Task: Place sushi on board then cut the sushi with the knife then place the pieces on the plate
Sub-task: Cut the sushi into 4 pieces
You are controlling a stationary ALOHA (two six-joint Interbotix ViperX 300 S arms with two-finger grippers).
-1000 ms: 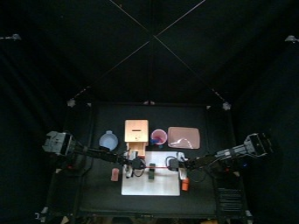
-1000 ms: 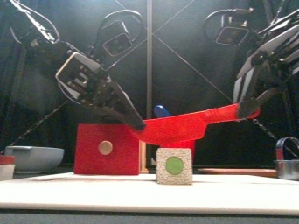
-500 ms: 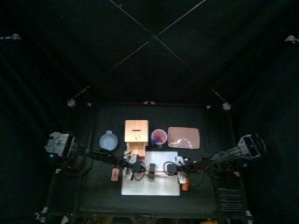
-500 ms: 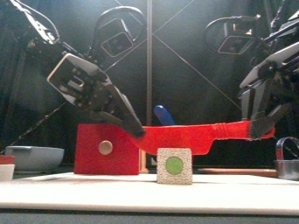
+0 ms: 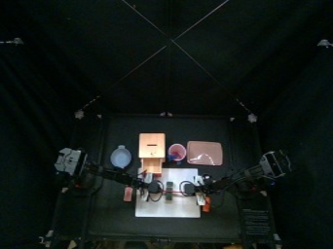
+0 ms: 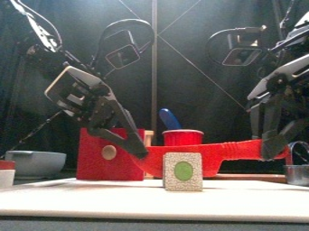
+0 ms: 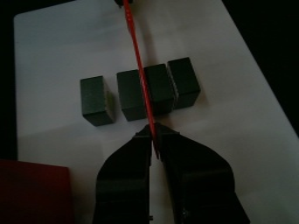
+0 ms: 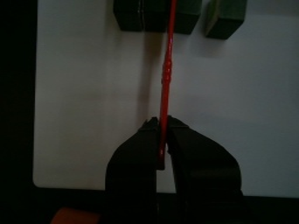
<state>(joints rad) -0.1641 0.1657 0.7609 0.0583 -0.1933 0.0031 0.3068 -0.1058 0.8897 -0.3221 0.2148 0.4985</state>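
On the white cutting board (image 7: 70, 52), the sushi roll (image 7: 140, 92) lies as four dark green blocks, one slightly apart; a green oval is seen on its front face; the red knife (image 6: 241, 147) is held level, its blade down between the roll's two middle pieces, clamped at one end by the left gripper (image 7: 152, 131), at the other by the right gripper (image 8: 165, 122).

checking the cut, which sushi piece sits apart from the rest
The end sushi piece: bare white board all round it, the other three bunch together around the red knife.
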